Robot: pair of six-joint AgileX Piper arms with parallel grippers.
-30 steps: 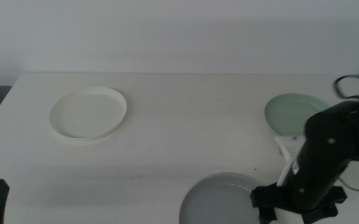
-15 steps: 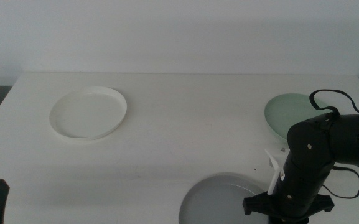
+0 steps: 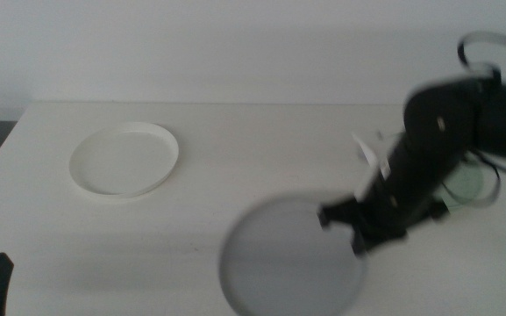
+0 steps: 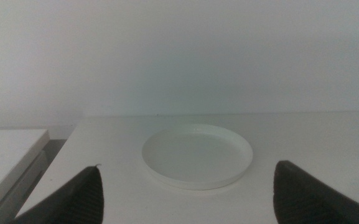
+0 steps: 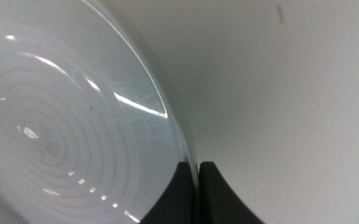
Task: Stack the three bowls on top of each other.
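Right gripper (image 3: 345,230) pinches the grey bowl (image 3: 289,256) by its rim, lower centre; thin grip, could slip free

Flat white rectangular bench (image 3: 261,175), matte top, fills most of middle view. Plain pale wall (image 3: 253,44) rises behind far edge. Beyond left edge: dark gap, then corner of second white surface (image 4: 8,155), lying lower. Small dark speck on bench top (image 5: 280,14).
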